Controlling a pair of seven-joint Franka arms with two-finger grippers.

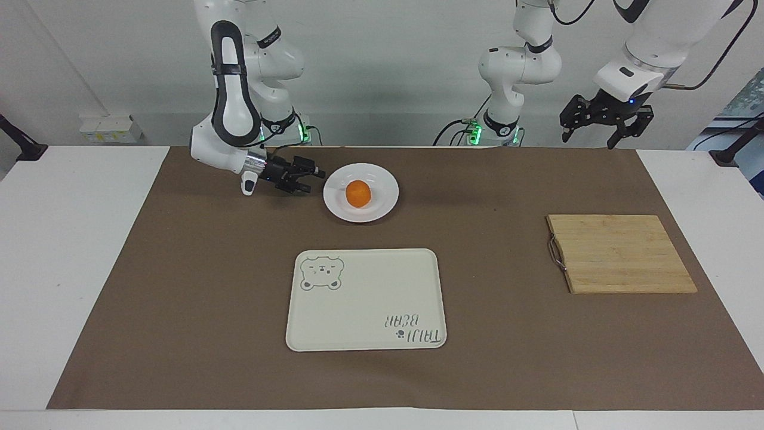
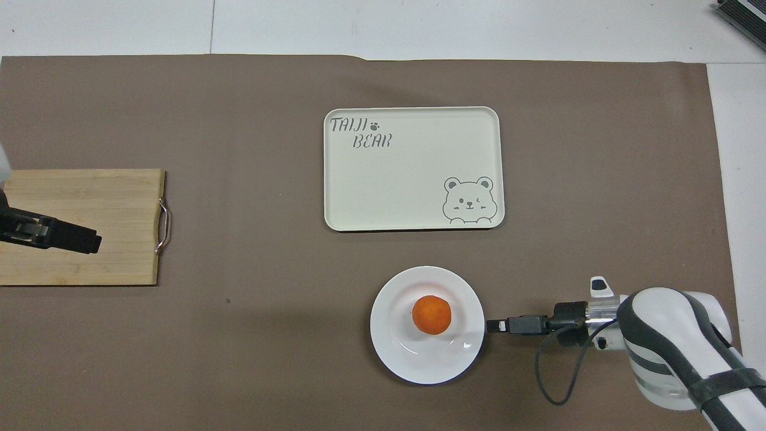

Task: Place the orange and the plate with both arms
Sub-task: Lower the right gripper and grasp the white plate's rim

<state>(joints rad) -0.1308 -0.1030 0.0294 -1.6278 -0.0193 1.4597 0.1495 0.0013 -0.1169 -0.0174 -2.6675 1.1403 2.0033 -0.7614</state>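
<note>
Now the plate (image 1: pixel 382 203) lies just beside the right hand (image 1: pixel 314 181).

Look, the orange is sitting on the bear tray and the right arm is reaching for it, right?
Not quite. The orange sits on the white plate, not the bear tray, as the facing view shows. The right end effector is indeed beside that plate.
</note>
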